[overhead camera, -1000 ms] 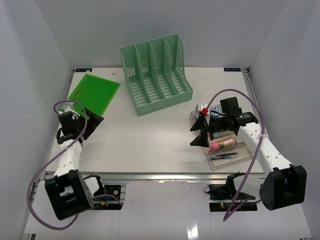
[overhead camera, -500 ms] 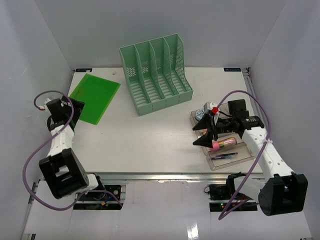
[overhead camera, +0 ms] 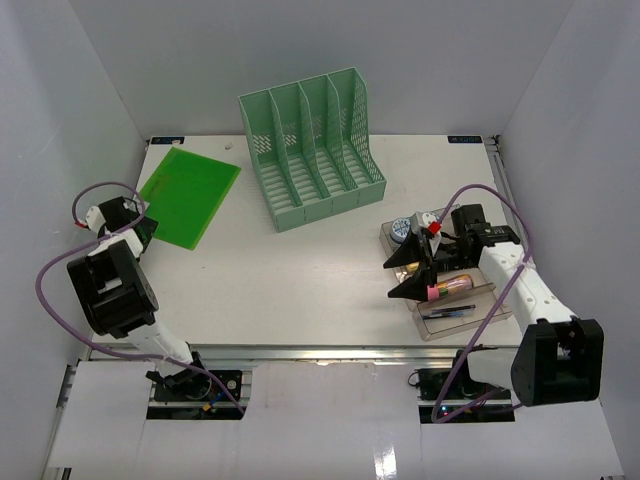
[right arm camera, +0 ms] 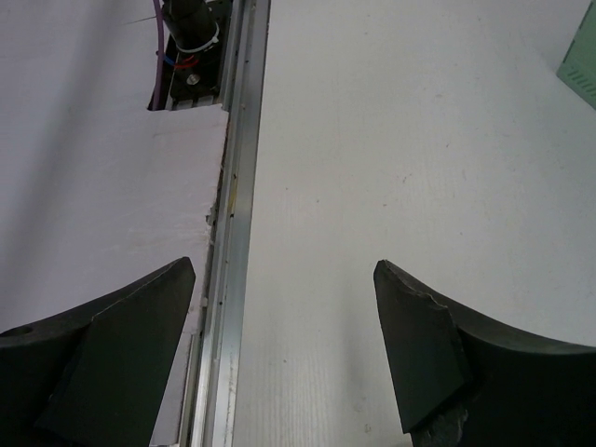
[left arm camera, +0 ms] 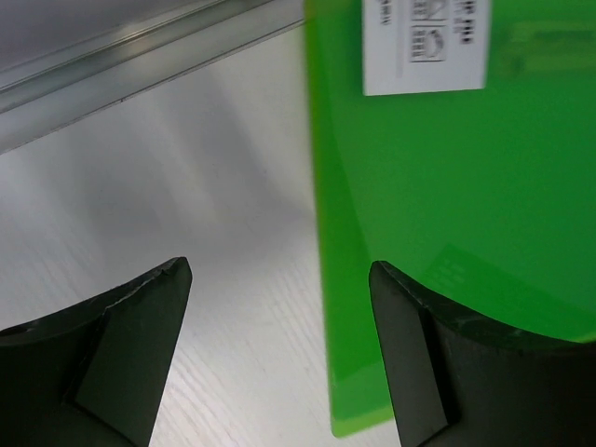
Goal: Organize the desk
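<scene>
The desk (overhead camera: 300, 270) is a large white tabletop with a metal front rail (right arm camera: 233, 233). A flat green folder (overhead camera: 190, 195) lies at its far left. My left gripper (overhead camera: 143, 232) is open and empty at the folder's near corner. In the left wrist view the gripper (left arm camera: 279, 354) straddles the edge of the folder (left arm camera: 447, 186), with one finger above the green sheet. My right gripper (overhead camera: 392, 278) is open and empty above bare desk, just left of a clear tray (overhead camera: 478, 312). In the right wrist view it (right arm camera: 284, 354) hangs over the desk near the rail.
A green slotted file rack (overhead camera: 315, 145) stands at the back centre; its corner also shows in the right wrist view (right arm camera: 582, 65). The clear tray holds a pink-capped marker (overhead camera: 445, 288), pens and a tape roll (overhead camera: 402, 228). The folder carries a white label (left arm camera: 424, 47).
My left arm has swung out to the desk's left edge, and its gripper now sits at the folder's near corner. My right gripper has shifted slightly and stays open.
</scene>
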Action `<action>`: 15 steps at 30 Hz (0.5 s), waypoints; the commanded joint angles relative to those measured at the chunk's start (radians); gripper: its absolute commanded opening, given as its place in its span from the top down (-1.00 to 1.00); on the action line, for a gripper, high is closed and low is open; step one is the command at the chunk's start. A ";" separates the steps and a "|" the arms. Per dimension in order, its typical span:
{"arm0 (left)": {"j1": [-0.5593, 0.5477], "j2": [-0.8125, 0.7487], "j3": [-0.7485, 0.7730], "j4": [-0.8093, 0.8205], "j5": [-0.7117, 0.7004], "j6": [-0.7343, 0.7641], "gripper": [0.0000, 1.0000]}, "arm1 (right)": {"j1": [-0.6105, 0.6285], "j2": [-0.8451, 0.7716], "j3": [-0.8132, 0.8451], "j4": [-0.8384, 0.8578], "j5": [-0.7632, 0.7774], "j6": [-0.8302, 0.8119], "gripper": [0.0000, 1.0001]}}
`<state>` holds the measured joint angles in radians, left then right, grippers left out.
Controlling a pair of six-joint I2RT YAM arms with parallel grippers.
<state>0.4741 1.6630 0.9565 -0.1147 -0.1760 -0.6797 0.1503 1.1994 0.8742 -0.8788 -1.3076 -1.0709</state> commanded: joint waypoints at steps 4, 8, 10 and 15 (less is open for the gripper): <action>0.009 0.112 0.049 0.154 -0.037 -0.005 -0.70 | -0.084 0.117 0.042 -0.248 -0.049 -0.327 -0.67; 0.009 0.163 0.060 0.231 -0.009 -0.023 -0.56 | -0.134 0.165 0.056 -0.374 -0.064 -0.454 -0.67; 0.009 0.188 0.082 0.245 -0.005 -0.025 -0.54 | -0.165 0.181 0.061 -0.395 -0.067 -0.481 -0.67; 0.016 0.254 0.153 0.246 -0.042 -0.024 -0.54 | -0.194 0.214 0.065 -0.420 -0.064 -0.510 -0.67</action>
<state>0.4785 1.8776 1.0485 0.0992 -0.1992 -0.6939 -0.0271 1.3988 0.9023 -1.2166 -1.3360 -1.4867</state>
